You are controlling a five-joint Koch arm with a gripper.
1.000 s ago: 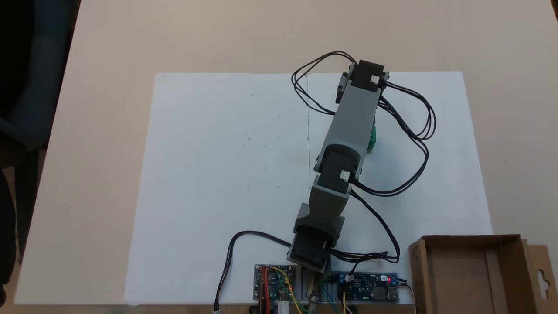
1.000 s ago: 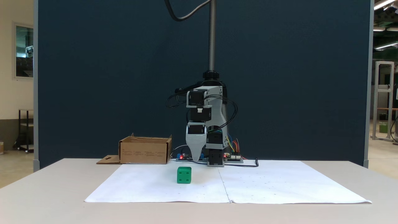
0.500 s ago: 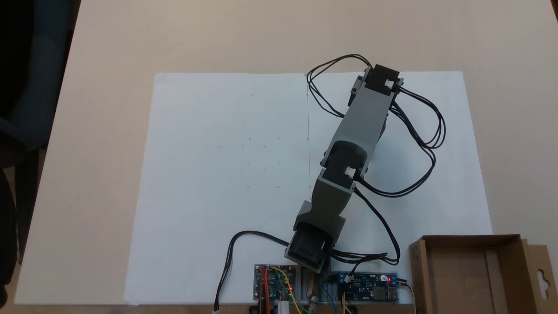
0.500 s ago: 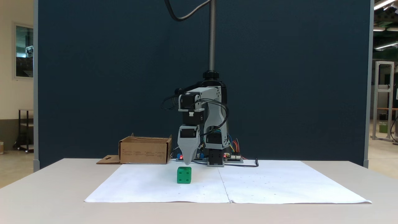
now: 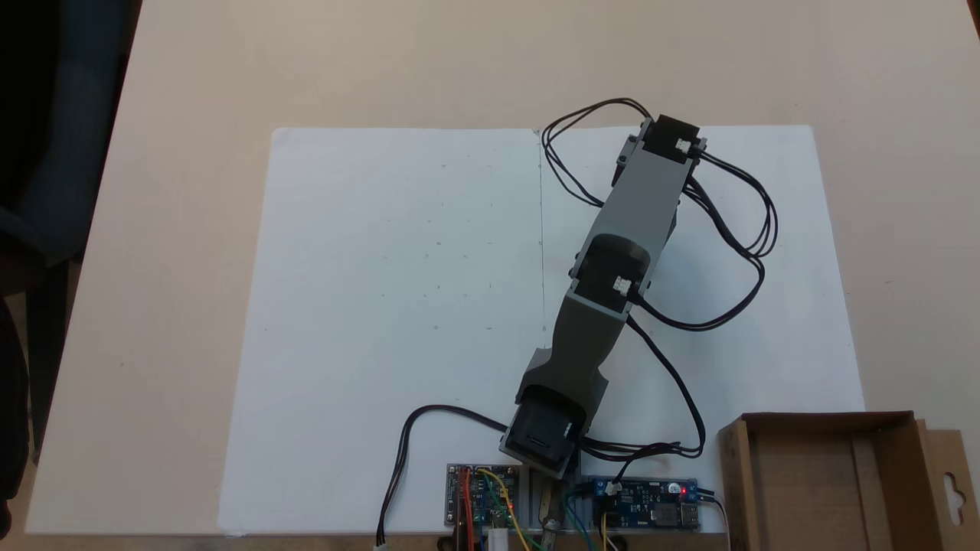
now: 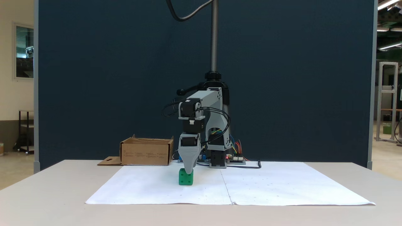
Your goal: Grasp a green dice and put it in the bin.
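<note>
The green dice [image 6: 186, 179] rests on the white paper, left of the sheet's centre crease in a fixed view. My gripper [image 6: 188, 171] points down at a slight tilt, and its grey tip overlaps the dice's top edge. Its jaws line up one behind the other, so I cannot tell whether they are open or shut. Seen from above, the grey arm [image 5: 641, 200] reaches out over the paper's right half and hides the dice beneath it. The cardboard bin [image 5: 735, 474] stands at the lower right beside the arm's base, with its slotted flap [image 5: 949, 490] turned outward. From the front, the bin [image 6: 146, 153] stands behind and left of the dice.
White paper [image 5: 398, 306] covers the middle of the tan table. Two circuit boards [image 5: 643, 505] with coloured wires sit at the arm's base. Black cables [image 5: 735, 229] loop out to the arm's right. A dark partition [image 6: 94, 78] and a metal pole [image 6: 214, 37] stand behind.
The arm swung towards the dice and came down. The gripper tip went from well above the table to touching level with the dice's top. The dice stayed in place.
</note>
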